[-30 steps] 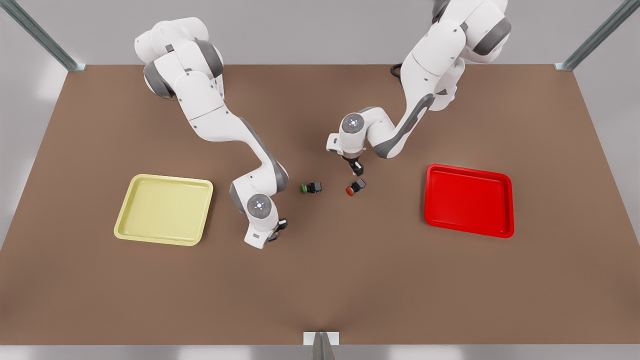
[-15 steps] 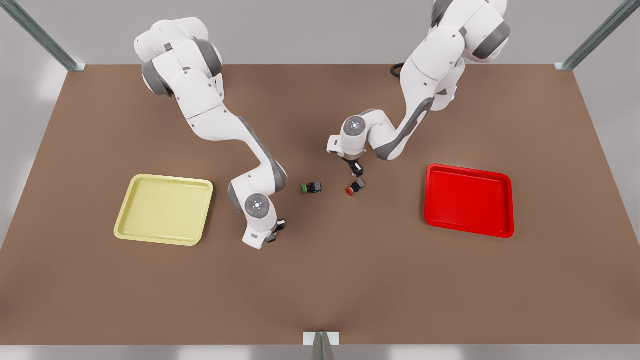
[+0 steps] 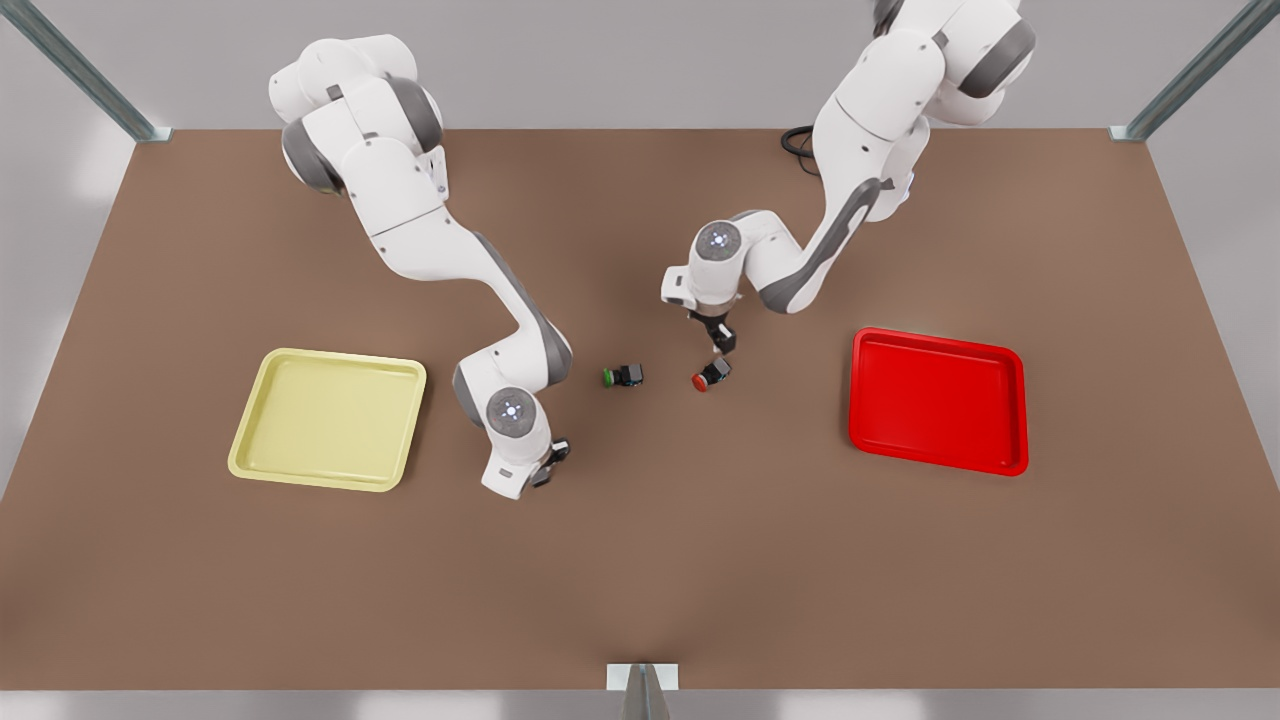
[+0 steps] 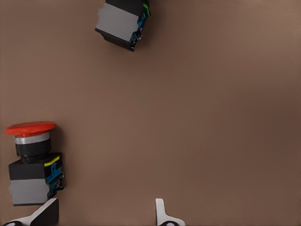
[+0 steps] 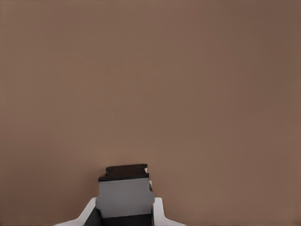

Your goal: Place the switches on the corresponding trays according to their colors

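Note:
The red-capped switch lies on its side on the brown table, and the left wrist view shows its red cap and dark body. My left gripper hangs open just above and behind it, with the switch beside one fingertip, not between the two. My right gripper is at the front view's left-centre, shut on a switch with a grey-and-black body; its cap is hidden. The yellow tray lies to the front view's left, and the red tray lies to its right.
A green-capped switch lies on its side between the two grippers, and its body also appears in the left wrist view. Bare table stretches along the near side. A black cable lies at the far edge.
The right gripper has drifted slightly toward the yellow tray with the switch in it. The left gripper has shifted a little toward the front view's right, over the red-capped switch.

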Robot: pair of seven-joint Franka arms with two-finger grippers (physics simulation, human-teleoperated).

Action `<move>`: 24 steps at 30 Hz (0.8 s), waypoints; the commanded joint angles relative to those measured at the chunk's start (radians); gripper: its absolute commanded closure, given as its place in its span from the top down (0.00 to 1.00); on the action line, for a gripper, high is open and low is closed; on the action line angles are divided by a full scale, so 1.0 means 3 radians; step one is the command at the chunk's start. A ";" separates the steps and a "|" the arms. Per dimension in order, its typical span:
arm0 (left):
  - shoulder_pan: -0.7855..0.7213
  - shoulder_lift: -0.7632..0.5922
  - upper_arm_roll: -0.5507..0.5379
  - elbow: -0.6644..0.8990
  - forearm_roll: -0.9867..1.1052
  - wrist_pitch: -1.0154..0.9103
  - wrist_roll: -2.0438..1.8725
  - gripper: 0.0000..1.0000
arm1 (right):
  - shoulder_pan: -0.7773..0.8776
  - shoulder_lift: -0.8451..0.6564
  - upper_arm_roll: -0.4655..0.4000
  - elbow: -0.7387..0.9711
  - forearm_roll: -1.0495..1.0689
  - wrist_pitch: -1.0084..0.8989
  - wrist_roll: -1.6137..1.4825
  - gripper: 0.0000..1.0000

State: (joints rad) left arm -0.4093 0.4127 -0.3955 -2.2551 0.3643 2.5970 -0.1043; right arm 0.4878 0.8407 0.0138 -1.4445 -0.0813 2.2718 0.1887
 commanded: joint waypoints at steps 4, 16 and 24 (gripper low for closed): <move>0.0040 0.0046 -0.0001 0.0077 0.0003 0.0000 -0.0077 0.99 | -0.0036 -0.0082 0.0000 -0.0037 0.0000 -0.0015 -0.0010 0.54; 0.0111 -0.0292 -0.0144 -0.0311 0.0003 -0.0010 -0.0072 0.99 | -0.0072 -0.0046 0.0000 -0.0037 -0.0005 0.0031 0.0015 1.00; 0.0423 -0.0455 -0.0139 -0.0459 0.0018 0.0021 0.0220 0.99 | -0.0072 0.0005 0.0000 -0.0032 -0.0005 0.0041 0.0020 1.00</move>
State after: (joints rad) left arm -0.2817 0.2726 -0.4371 -2.4055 0.3674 2.6045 -0.0374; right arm 0.4663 0.8435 0.0138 -1.4520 -0.0828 2.2841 0.1962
